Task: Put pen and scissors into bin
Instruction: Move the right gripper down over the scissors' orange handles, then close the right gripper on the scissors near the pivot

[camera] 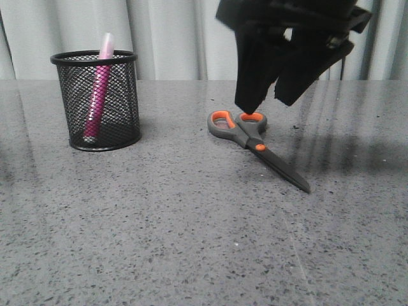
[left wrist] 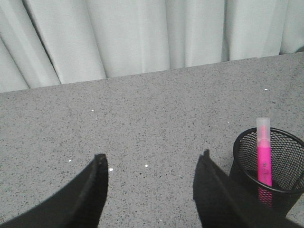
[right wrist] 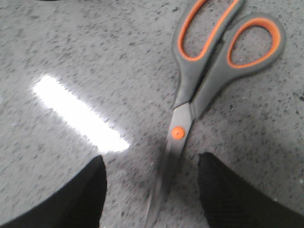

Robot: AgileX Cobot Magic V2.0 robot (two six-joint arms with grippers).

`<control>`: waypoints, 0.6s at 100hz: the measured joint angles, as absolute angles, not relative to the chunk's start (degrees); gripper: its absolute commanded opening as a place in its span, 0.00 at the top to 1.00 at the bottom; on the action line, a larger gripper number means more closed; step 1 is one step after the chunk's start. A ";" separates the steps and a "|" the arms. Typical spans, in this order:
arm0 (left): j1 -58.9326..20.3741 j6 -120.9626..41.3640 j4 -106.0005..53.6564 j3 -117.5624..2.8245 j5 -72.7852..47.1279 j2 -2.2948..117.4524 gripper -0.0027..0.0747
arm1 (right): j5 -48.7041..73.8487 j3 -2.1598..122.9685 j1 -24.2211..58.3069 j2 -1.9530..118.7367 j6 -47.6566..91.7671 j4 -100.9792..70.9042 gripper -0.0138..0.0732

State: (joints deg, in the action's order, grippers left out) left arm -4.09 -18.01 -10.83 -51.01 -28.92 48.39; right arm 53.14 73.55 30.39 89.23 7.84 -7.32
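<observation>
With the slim magenta-pink pen (camera: 99,95) already stood in the black wire-mesh bin (camera: 97,102), the dark grey, orange-lined scissors (camera: 252,138) are hovered over by the spread, empty right gripper (camera: 268,102), so a descent and closure around them is judged next, while the left gripper (left wrist: 149,190) is held wide apart and empty.

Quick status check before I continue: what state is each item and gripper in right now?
pen: standing tilted inside the bin, cap up.
bin: upright on the table, holding only the pen.
scissors: flat on the table, blades closed, not gripped.
right gripper: open, above the scissors' handles.
left gripper: open, empty.

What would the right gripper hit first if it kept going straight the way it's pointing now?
Most likely the scissors: the open right gripper points down with its fingers straddling the blades near the orange pivot. They lie flat on the table, so that follows almost at once.
</observation>
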 measured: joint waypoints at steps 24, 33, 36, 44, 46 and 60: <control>-4.09 -18.01 -10.92 -51.01 -28.05 48.39 0.48 | 51.55 74.68 30.16 92.36 5.24 -4.23 0.39; -4.09 -18.01 -10.92 -51.01 -27.80 48.39 0.48 | 50.90 74.68 30.16 93.44 4.90 -4.07 0.39; -4.09 -18.01 -10.92 -51.01 -27.80 48.39 0.48 | 50.55 74.68 30.16 93.84 4.87 -3.98 0.39; -4.09 -18.01 -10.92 -51.01 -27.71 48.39 0.48 | 49.80 74.68 30.16 94.74 4.74 -3.43 0.39; -4.09 -18.01 -10.92 -51.01 -27.71 48.39 0.48 | 49.70 74.68 30.28 94.93 4.74 -3.15 0.39; -4.09 -18.01 -10.92 -51.01 -27.71 48.39 0.48 | 48.54 74.68 31.60 96.68 3.68 0.54 0.39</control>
